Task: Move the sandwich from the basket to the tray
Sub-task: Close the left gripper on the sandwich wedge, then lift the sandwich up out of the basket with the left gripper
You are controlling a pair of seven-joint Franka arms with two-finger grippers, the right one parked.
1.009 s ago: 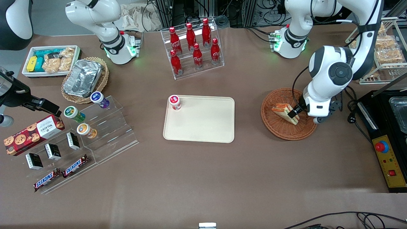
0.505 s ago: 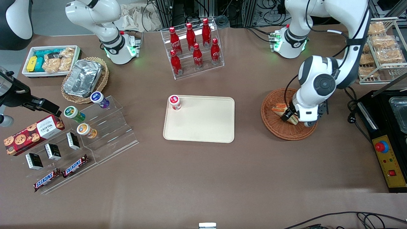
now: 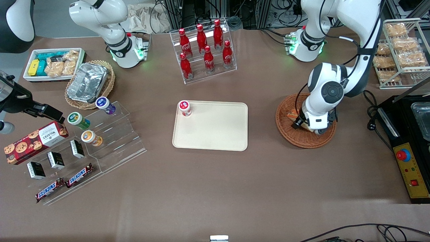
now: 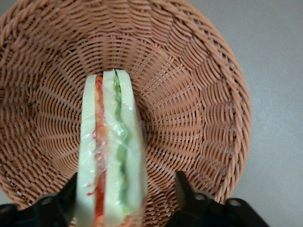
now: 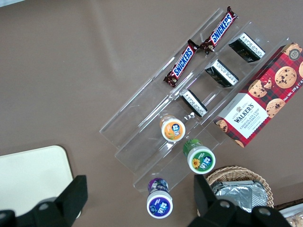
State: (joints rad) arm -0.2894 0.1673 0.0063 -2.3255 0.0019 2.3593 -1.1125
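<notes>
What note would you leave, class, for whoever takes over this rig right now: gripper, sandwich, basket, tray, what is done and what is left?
Gripper: open, down in the basket, one finger on each side of the sandwich, not yet closed on it.
Sandwich: on edge in the basket.
Tray: toward the parked arm's end from the basket, holding only a small red-capped jar at one corner.
Done: approach.
Left: grip, lift, carry to the tray, release.

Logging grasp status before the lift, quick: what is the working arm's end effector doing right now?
Left end effector: open, low in the basket, fingers straddling the sandwich, one side still showing a gap; nothing gripped yet.
</notes>
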